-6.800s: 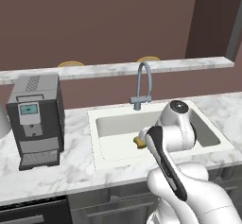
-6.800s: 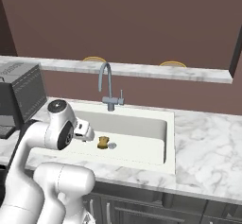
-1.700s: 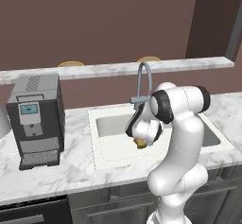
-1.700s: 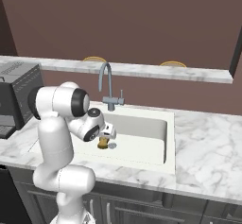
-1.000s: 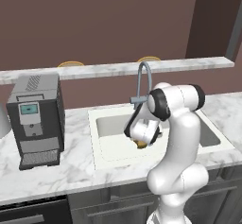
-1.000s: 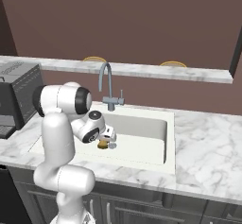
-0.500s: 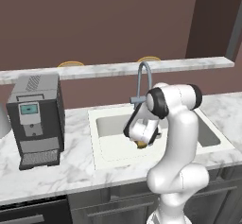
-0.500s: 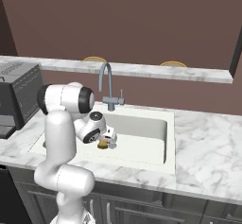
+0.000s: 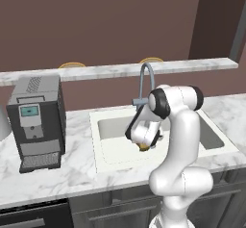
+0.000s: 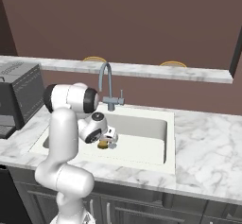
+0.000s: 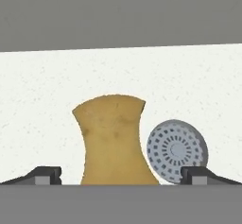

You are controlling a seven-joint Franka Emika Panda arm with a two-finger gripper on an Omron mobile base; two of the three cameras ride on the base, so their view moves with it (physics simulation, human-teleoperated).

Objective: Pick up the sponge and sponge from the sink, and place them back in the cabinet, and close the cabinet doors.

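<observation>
- White marble worktop (image 9: 72, 174), sink (image 9: 113, 157) sunk into it, grey faucet (image 10: 108, 83) behind.
- Golden-tan sponge (image 11: 115, 140) on basin floor beside drain strainer (image 11: 177, 149).
- Hand (image 11: 121, 176) wide open, holding nothing, straddling sponge.
- Best lowered further, kept centred, clear of strainer, then closed gently.

Both base cams sat behind the arm, left and right, looking down at the same sink (image 9: 108, 126). Hand cam was right up close on the sink floor.
</observation>
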